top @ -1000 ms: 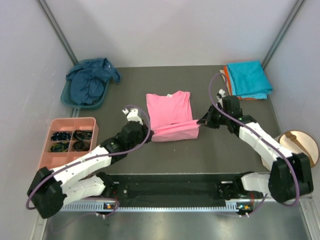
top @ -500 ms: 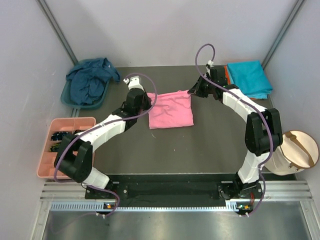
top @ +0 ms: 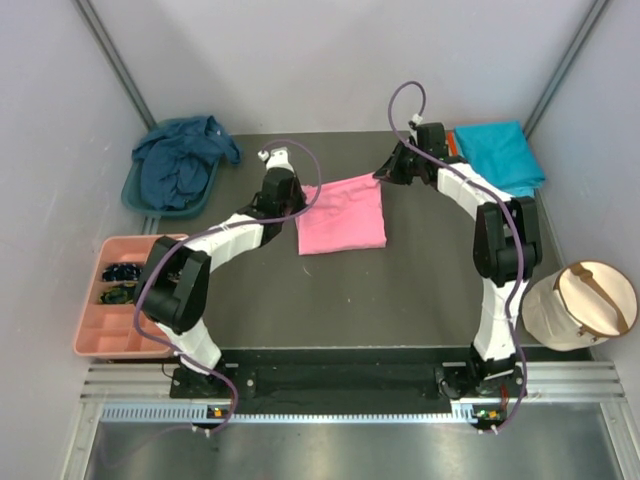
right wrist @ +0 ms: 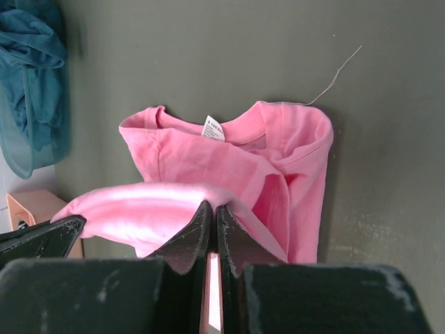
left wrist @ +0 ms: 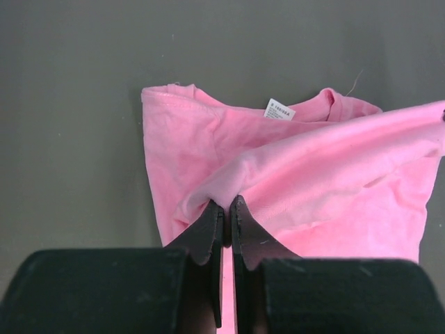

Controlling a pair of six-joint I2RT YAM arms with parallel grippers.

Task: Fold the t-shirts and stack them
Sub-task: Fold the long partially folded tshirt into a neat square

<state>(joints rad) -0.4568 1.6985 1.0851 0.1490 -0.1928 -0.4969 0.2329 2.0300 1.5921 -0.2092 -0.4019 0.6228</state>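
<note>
Since the dark surface (top: 400, 300) doubles as the folding area, the bright pink t-shirt (top: 345, 215) lies flat in the middle of it, between the two arms where both can reach. It's mid-fold: the lower half is doubled over the upper half, and the lifted edge hangs over the collar end rather than lying flat.

The navy t-shirt (top: 180, 160) is bunched up in the teal basin (top: 135, 195) at the far left, so I'd guess that one is waiting its turn. At the far right corner the turquoise t-shirt (top: 497, 155) sits folded on top of the orange t-shirt (top: 455, 150). That looks like the stack, and probably where the pink one goes.

Now the arms. The left tool (left wrist: 227, 205) is clamped tight on a pinch of pink cloth at the shirt's far-left corner, and the right tool (right wrist: 212, 207) is clamped on the far-right corner. Gripping both ends like that makes sense to me, since it stretches the edge so it should land straight instead of sagging.

Small stuff: the white label (left wrist: 279, 110) shows inside the collar, so the neck is uncovered. A loose thread (right wrist: 337, 69) trails off just beyond it.
</note>
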